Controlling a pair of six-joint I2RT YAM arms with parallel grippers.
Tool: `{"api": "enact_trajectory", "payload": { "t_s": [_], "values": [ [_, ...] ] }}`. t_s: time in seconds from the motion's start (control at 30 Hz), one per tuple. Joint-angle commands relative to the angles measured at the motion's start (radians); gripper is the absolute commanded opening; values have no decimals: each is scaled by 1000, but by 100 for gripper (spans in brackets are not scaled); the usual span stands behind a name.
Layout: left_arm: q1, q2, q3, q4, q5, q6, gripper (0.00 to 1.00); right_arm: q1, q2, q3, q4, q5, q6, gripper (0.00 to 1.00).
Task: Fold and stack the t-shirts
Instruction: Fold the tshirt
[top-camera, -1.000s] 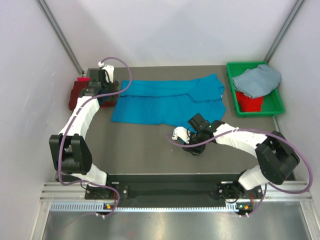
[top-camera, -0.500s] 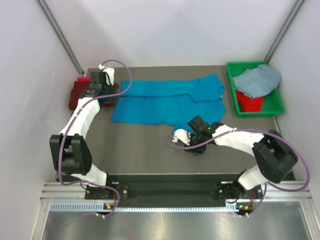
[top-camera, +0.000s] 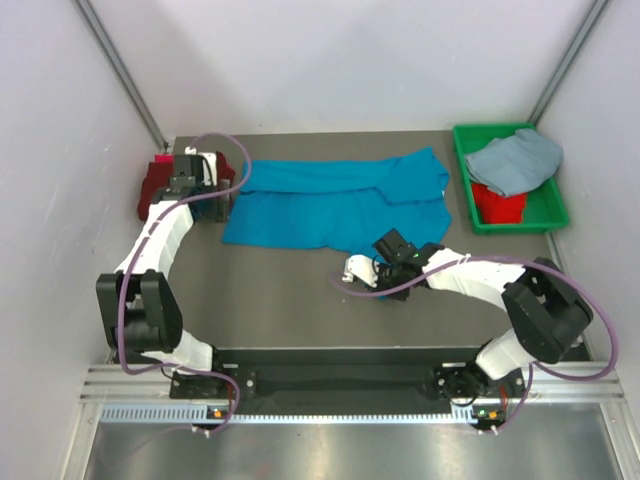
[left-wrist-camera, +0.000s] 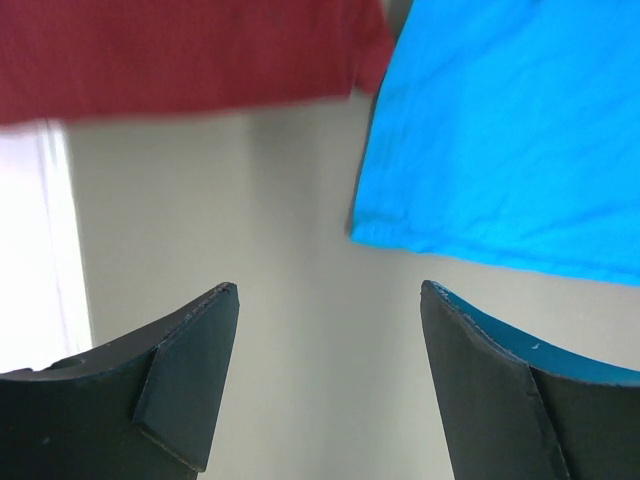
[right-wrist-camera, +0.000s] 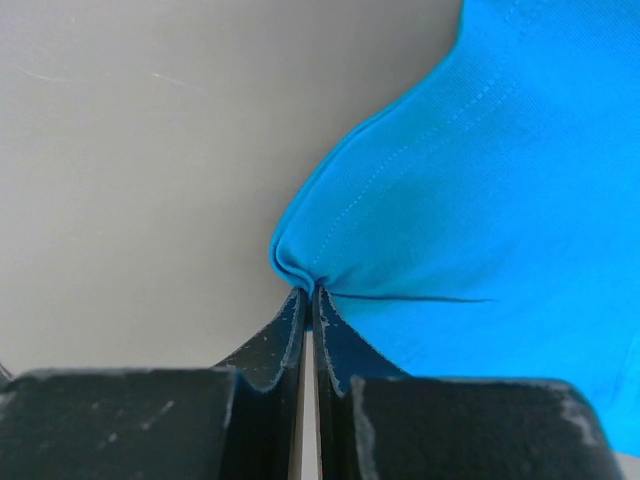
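grey tabletop (top-camera: 280, 295); bin (top-camera: 543, 210) holds two t-shirts (top-camera: 515, 160)

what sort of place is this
Likely a robot test cell: white walls box in a grey table, a left arm and right arm bolted at its edge, shirts in a green bin.

You had five shirts in view: one turquoise shirt (top-camera: 330, 205) on the counter (top-camera: 280, 295), one maroon shirt (top-camera: 152, 190) at its far left with a bright red one under it, and two more in the bin, one grey shirt (top-camera: 518, 158) and one red shirt (top-camera: 497, 205). There was one green bin (top-camera: 548, 205) and one counter. You worked with two arms, a left arm (top-camera: 165, 235) and a right arm (top-camera: 480, 272). That gave you two grippers, the left gripper (left-wrist-camera: 330, 300) and the right gripper (right-wrist-camera: 308, 292), each with two fingers (left-wrist-camera: 190, 380).
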Motion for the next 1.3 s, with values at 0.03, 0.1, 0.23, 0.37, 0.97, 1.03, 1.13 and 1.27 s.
{"api": "enact_trajectory", "payload": {
  "t_s": [0.03, 0.1, 0.23, 0.37, 0.97, 1.03, 1.13, 1.27],
  "values": [
    [58, -3, 17, -155, 63, -103, 78, 12, -72, 14, -20, 53, -11, 0],
    [83, 27, 20, -206, 86, -124, 79, -2, -101, 17, -45, 58, -5, 0],
    [117, 76, 3, -208, 174, -144, 76, -22, -121, 12, -60, 55, -3, 0],
    [128, 136, 18, -203, 193, -144, 73, -46, -116, 9, -51, 46, 9, 0],
    [184, 477, 248, -224, 328, -152, 64, -88, -95, 25, -51, 43, 11, 0],
    [183, 512, 279, -231, 350, -156, 63, -88, -92, 26, -51, 41, 11, 0],
    [184, 550, 303, -238, 362, -156, 59, -88, -85, 31, -49, 43, 11, 0],
    [183, 580, 322, -246, 396, -146, 49, -92, -79, 35, -49, 46, 9, 0]
  ]
}}
